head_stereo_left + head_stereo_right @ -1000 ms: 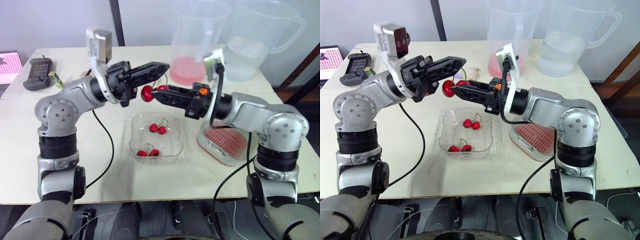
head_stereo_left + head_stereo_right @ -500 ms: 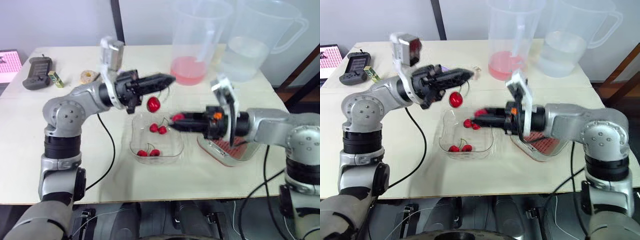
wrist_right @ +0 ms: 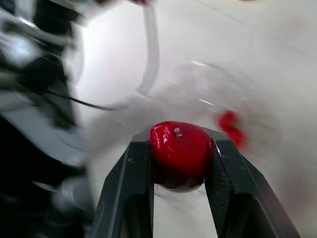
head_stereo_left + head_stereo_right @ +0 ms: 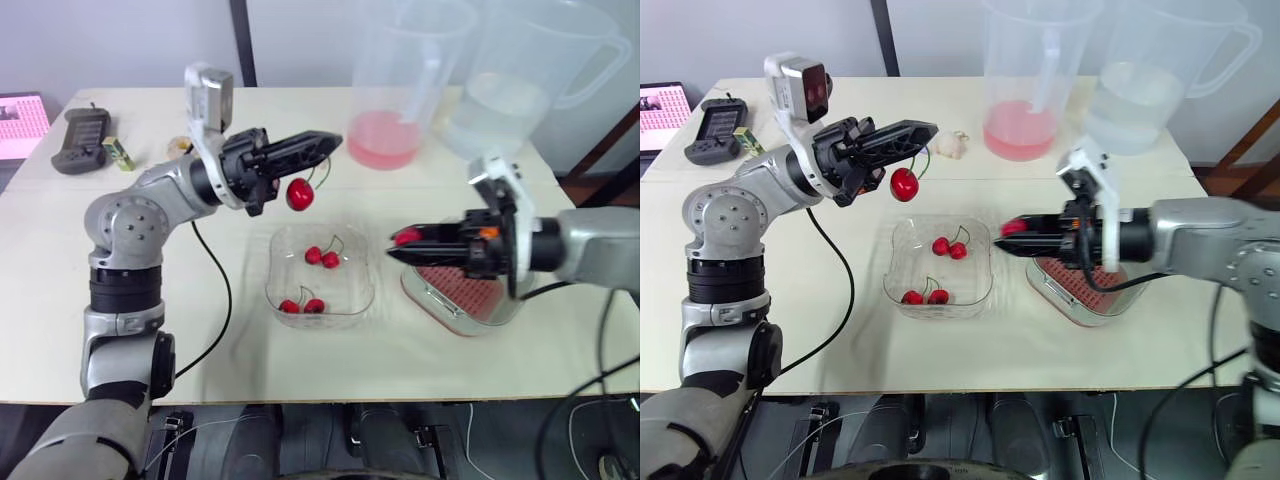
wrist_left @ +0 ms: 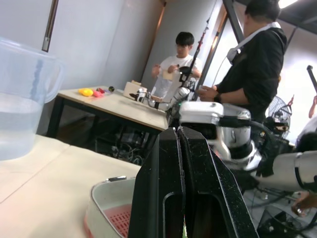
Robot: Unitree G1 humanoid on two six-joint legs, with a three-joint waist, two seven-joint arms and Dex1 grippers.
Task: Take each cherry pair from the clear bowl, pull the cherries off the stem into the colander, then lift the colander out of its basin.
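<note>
The left hand [image 4: 328, 143] is pinching shut on a thin stem [image 4: 920, 163], with the hanging cherry [image 4: 300, 194] dangling above the clear bowl [image 4: 368, 298]. The bowl is sitting mid-desk toward the near edge and holding two more cherry pairs [image 4: 322, 257]. The right hand [image 4: 398, 243] is clamping the loose cherry [image 3: 179, 151] between its fingers, just short of the red colander [image 4: 470, 288]. The colander is resting in its white basin [image 4: 438, 312] beside the bowl, toward the right edge. The cherries are looking smooth, round and light, so they are likely slippery and easily bruised, calling for a gentle squeeze across the widest part. The flimsy stem is probably needing a pinch close to the fruit.
</note>
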